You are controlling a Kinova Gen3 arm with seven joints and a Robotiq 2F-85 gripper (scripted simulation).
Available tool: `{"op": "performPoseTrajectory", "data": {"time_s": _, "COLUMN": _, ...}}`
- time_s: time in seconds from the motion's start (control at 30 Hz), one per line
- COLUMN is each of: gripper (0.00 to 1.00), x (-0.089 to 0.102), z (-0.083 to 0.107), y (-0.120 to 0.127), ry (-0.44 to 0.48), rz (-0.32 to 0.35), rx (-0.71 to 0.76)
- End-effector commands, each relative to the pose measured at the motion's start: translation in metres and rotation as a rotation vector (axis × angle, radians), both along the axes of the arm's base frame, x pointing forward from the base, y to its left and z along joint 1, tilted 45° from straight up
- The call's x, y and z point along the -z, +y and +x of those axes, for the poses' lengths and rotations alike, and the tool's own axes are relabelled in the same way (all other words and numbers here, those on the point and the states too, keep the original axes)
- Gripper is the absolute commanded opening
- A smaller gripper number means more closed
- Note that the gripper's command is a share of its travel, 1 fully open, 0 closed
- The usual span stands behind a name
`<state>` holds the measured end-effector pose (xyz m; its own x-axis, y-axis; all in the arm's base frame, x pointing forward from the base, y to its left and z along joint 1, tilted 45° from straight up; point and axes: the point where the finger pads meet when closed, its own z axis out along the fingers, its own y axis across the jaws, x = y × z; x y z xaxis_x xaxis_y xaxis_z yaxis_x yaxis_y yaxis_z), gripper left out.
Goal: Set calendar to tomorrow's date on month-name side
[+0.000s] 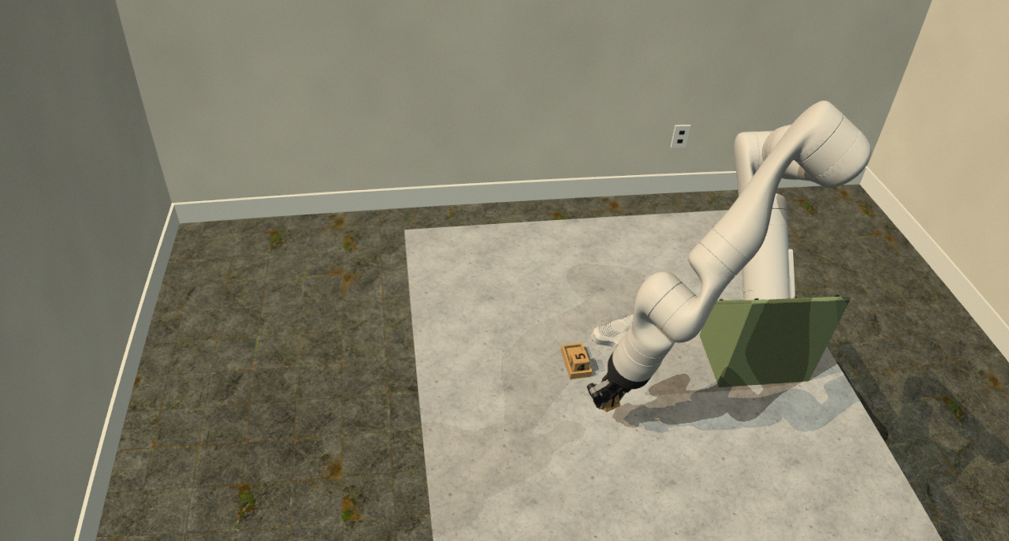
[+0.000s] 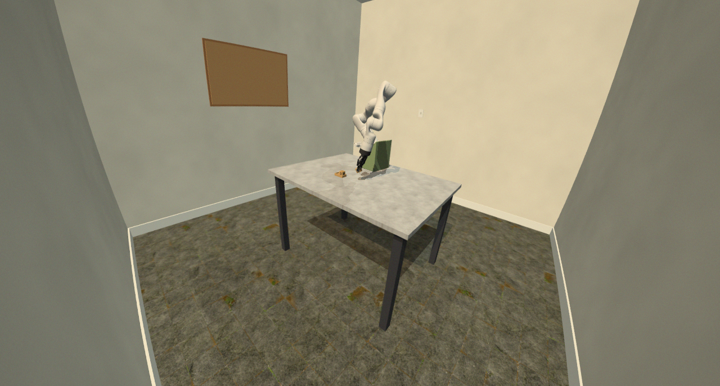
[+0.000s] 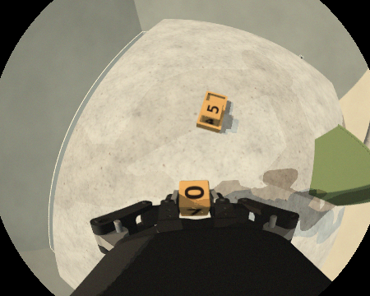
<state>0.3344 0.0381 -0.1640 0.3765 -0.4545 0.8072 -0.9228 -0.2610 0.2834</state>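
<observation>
The wooden calendar tray (image 1: 576, 360) lies on the grey table, with one orange cube showing a 5 (image 3: 213, 110) on its top face inside it. The tray also shows in the exterior view (image 2: 341, 173). My gripper (image 1: 605, 397) is to the right of the tray and nearer the front edge, just above the table. It is shut on a second orange cube (image 3: 194, 199), whose face toward the wrist camera shows a 0. In the top view the held cube is mostly hidden by the fingers.
A green board (image 1: 772, 340) stands upright to the right of the gripper, in front of the arm's base. A small white meshed object (image 1: 610, 328) is fixed to the arm's wrist.
</observation>
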Motion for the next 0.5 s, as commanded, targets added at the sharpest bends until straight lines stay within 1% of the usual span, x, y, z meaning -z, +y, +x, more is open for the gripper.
{"op": "performPoseTrajectory", "data": {"time_s": 0.0, "gripper": 0.28, "x": -0.0008, "z": 0.0008, "y": 0.0016, "ry": 0.0, "rz": 0.009, "rx": 0.003}}
{"op": "performPoseTrajectory", "data": {"time_s": 0.13, "gripper": 0.28, "x": -0.0004, "z": 0.0012, "y": 0.0007, "ry": 0.015, "rz": 0.054, "rx": 0.018}}
{"op": "performPoseTrajectory", "data": {"time_s": 0.37, "gripper": 0.28, "x": -0.0017, "z": 0.0018, "y": -0.0003, "ry": 0.055, "rz": 0.194, "rx": 0.061}}
{"op": "performPoseTrajectory", "data": {"time_s": 0.47, "gripper": 0.28, "x": -0.0028, "z": 0.0019, "y": -0.0001, "ry": 0.063, "rz": 0.233, "rx": 0.072}}
